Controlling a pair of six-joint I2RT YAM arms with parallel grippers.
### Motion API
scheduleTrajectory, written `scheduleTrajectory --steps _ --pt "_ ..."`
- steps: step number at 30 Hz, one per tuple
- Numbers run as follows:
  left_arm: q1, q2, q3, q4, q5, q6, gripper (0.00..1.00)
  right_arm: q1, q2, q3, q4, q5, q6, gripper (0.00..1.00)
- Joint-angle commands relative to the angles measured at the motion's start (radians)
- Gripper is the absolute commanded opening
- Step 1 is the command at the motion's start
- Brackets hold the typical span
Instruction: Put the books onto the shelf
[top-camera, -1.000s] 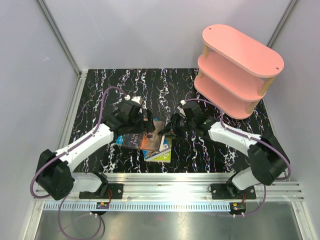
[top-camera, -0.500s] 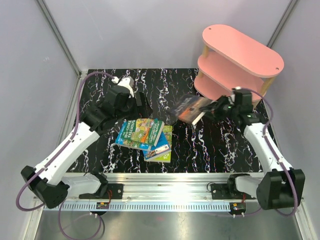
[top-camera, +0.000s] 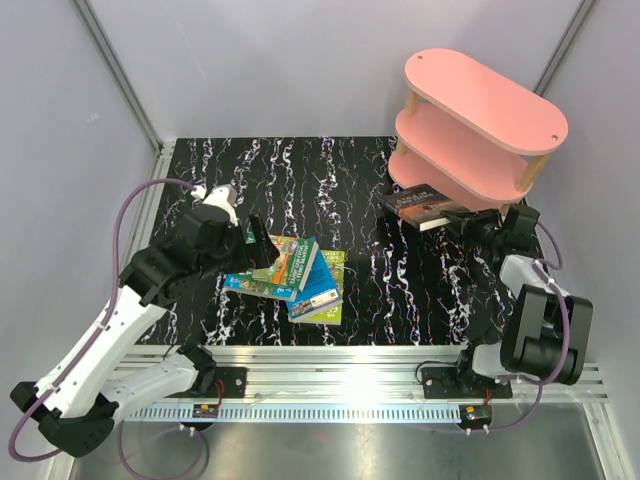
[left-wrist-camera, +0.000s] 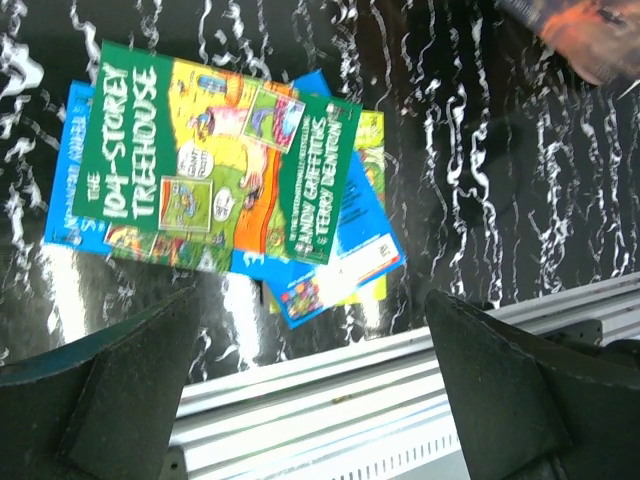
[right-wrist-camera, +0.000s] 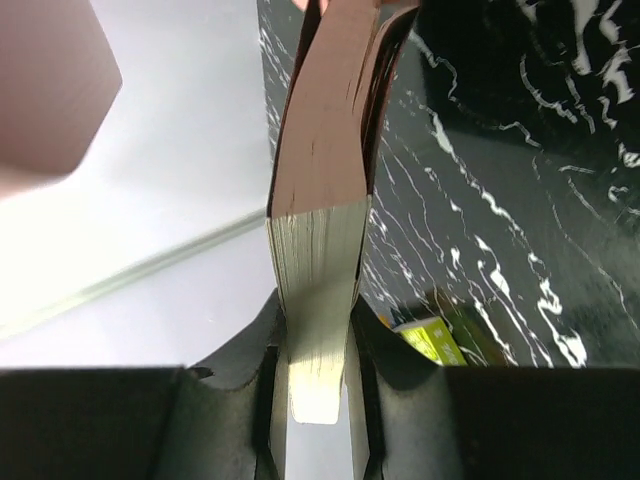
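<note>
Four books (top-camera: 290, 275) lie loosely stacked on the table (top-camera: 350, 170), the green one (left-wrist-camera: 210, 170) uppermost, two blue and a yellow-green one beneath. My left gripper (top-camera: 255, 247) hangs over the left end of the pile, jaws spread wide, holding nothing. My right gripper (top-camera: 462, 220) pinches the dark book (top-camera: 422, 204) by one end, its pages squeezed between the fingers (right-wrist-camera: 368, 380). That book lies cover-up at the front of the shelf (top-camera: 485, 100), by the lowest board; whether they touch I cannot tell.

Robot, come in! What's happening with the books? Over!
Left gripper open above colourful paperback pile. Right gripper shut on dark paperback, at bottom tier of pink three-tier shelf. Nothing seen blocking.
</note>
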Motion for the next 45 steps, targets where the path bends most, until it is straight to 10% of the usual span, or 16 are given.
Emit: scheduleTrajectory --steps 1,13,34,45 --pt "-0.003 -0.036 -0.023 -0.038 -0.015 -0.017 0.98 -0.032 0.026 -0.030 0.430 0.011 0.167 0.00" --pt "-0.003 -0.059 -0.009 -0.097 -0.035 -0.002 0.98 -0.060 0.276 -0.062 1.224 -0.049 0.547 0.00" --pt "-0.003 -0.033 -0.014 -0.075 -0.028 0.024 0.98 -0.067 0.351 -0.089 0.895 -0.081 0.204 0.00" --pt "-0.003 -0.077 -0.054 -0.144 -0.029 0.024 0.98 -0.066 0.827 -0.106 1.381 0.103 0.458 0.00"
